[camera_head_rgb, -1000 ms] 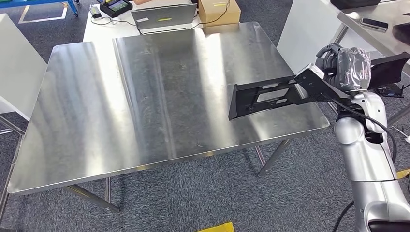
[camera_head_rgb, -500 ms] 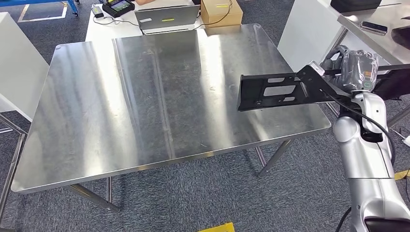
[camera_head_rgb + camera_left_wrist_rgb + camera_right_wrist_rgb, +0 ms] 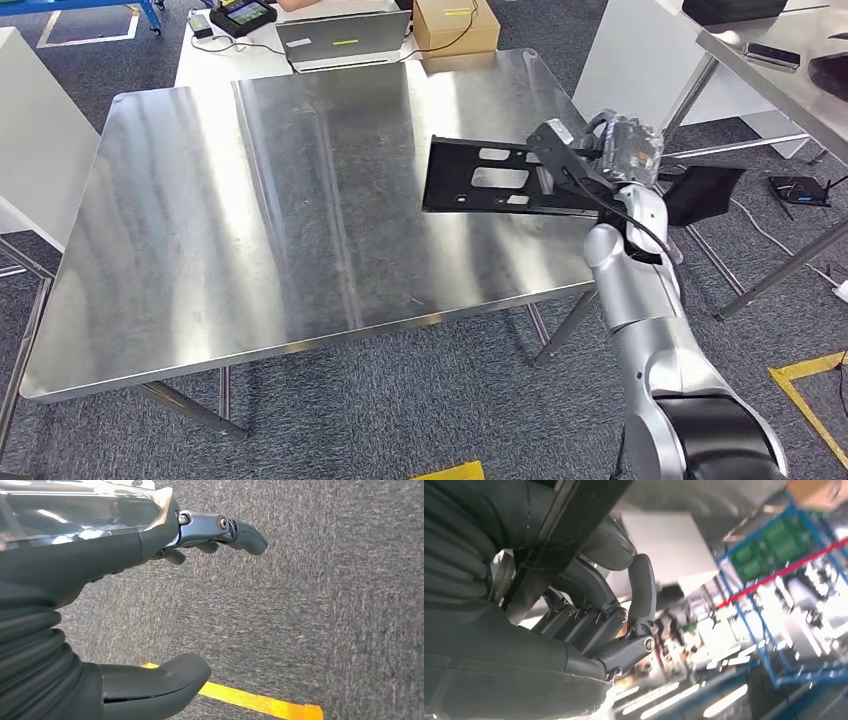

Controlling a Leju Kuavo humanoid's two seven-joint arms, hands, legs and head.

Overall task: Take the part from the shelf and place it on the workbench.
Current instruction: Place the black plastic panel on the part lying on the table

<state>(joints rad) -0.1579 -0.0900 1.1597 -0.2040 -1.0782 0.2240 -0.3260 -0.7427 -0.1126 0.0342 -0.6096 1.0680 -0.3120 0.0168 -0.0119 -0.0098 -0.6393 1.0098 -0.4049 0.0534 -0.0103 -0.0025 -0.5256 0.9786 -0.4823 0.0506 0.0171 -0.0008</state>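
Overhead, the right hand (image 3: pixel 625 150) holds the part (image 3: pixel 480 180) above the workbench (image 3: pixel 250 200), laptop (image 3: pixel 340 40) beyond.

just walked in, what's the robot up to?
The right robot hand grips a long black bracket-like part and holds it over the right side of the steel workbench. The part does not look set down yet. The left robot hand hangs over grey carpet with a yellow floor line, holding nothing. A laptop and a cardboard box sit beyond the bench's far edge.

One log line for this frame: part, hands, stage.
black part: held over workbench, not set down | right hand: grips part | left hand: empty, fingers apart | stage: placing
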